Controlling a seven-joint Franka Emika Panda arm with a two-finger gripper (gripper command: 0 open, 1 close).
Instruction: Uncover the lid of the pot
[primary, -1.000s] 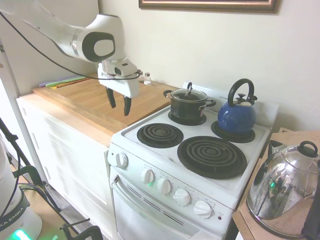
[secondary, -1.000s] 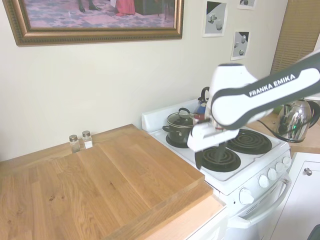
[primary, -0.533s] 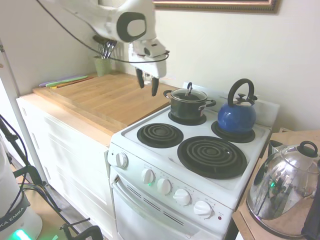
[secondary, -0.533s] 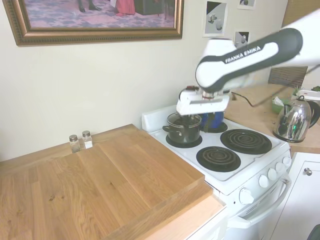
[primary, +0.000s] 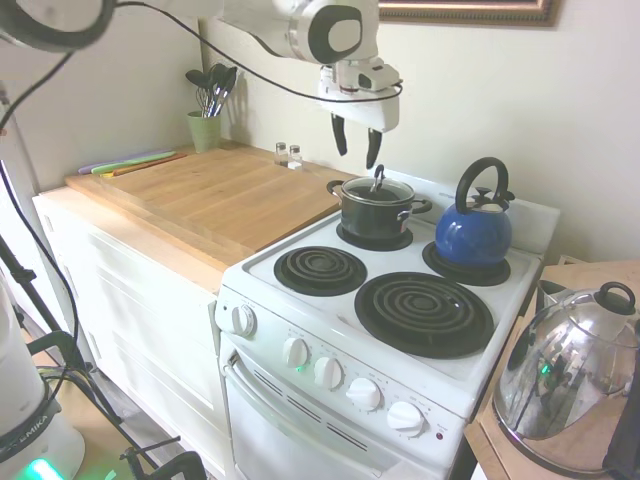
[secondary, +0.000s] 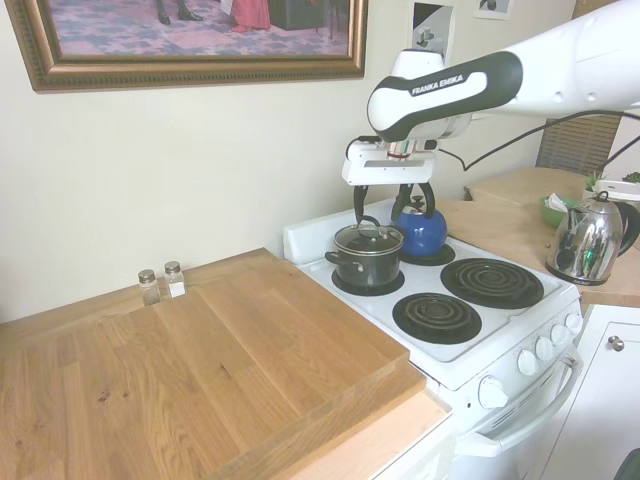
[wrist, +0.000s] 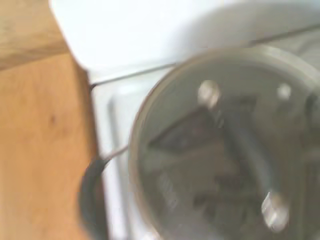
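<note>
The end effector (primary: 355, 152), fingers spread apart, hangs just above the glass lid (primary: 377, 188), which sits on the black pot (primary: 375, 215) on the stove's (primary: 300, 305) rear burner.

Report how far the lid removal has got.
Done: nothing on the lid itself; it sits closed on the pot on the back burner. In hand: the end effector hangs open just above the lid's loop handle, not touching. Left: descend, grip the handle, lift the lid off.

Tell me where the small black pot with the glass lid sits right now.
The small black round pot sits on the white stove's back burner nearest the wooden counter, beside the blue kettle; the open gripper hangs above it.
</note>
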